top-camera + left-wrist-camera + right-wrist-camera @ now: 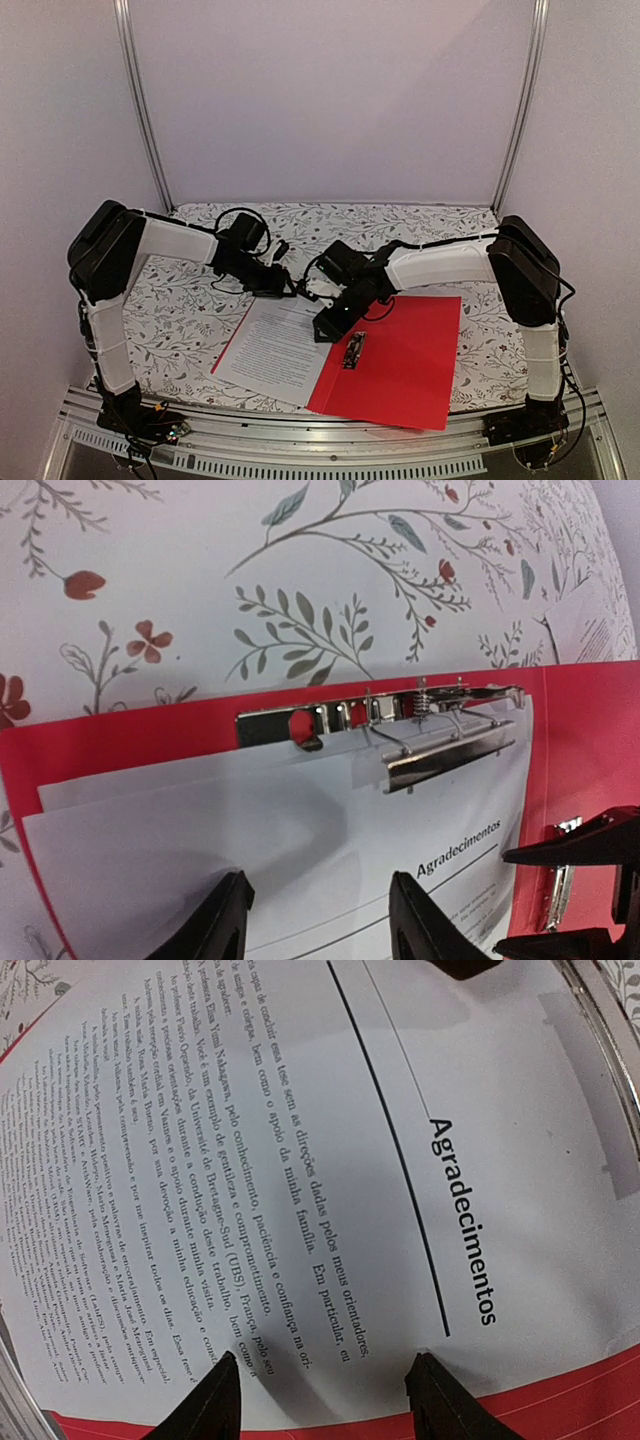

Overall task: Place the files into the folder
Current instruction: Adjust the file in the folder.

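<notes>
- The flat red plastic folder [410, 365] lies open on the tablecloth [180, 310], a pale fabric printed with leafy sprigs and small red flowers. The plastic looks smooth and faintly glossy.
- The thin white paper sheets [272, 345], covered in small black print, rest on the folder's left half. A thin strip of red shows along their left edge, and the right half shows bare red.
- The left wrist view best shows the shiny sprung metal clip [430, 742] at the folder's edge, its flat bar lying across the top of the sheets. At least two sheets sit there, slightly staggered.
- At the right of that view a smaller metal piece [560, 885] sits on the red plastic, partly hidden by black fingers.
- The right wrist view makes the print most readable: the heading "Agradecimentos" beside a ruled line, then dense paragraphs that blur toward the frame's left.
- The left gripper [320, 880] has its black fingers spread, with flat paper showing in the gap. Whether the tips touch the sheet cannot be told.
- The right gripper [322, 1365] is spread too, over the page's edge where white meets red.
- In the top view both grippers crowd the sheets' far edge. Their bodies cover the large clip, and the jaws are too small to read.
</notes>
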Motion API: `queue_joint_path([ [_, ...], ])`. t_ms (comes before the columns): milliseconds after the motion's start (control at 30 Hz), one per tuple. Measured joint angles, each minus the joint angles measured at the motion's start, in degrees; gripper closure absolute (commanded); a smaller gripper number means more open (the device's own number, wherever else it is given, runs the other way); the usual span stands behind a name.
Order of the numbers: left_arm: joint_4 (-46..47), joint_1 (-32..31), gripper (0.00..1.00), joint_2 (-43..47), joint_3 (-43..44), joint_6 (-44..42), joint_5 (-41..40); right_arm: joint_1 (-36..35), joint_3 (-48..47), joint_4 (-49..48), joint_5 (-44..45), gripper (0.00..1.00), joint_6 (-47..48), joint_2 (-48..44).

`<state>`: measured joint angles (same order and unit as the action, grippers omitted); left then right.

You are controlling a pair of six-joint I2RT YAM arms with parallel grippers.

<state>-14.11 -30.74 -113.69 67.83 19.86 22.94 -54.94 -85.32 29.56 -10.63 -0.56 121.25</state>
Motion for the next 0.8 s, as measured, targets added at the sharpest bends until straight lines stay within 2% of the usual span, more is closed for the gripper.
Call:
queue_joint_path([
  [300,-0.1,0.0,0.51,-0.3,0.6,0.0,-0.2,1.9,0.7,-1.3,-0.4,0.31,-1.0,-1.4],
  [567,-0.1,-0.1,0.51,-0.3,0.7,0.0,-0.3,5.5,5.1,-2.4,0.2,0.32,-3.3,-6.5],
  [800,-0.1,-0.1,0.51,-0.3,0.7,0.1,-0.3,6.3,8.3,-2.5,1.4,0.34,-3.8,-6.7],
])
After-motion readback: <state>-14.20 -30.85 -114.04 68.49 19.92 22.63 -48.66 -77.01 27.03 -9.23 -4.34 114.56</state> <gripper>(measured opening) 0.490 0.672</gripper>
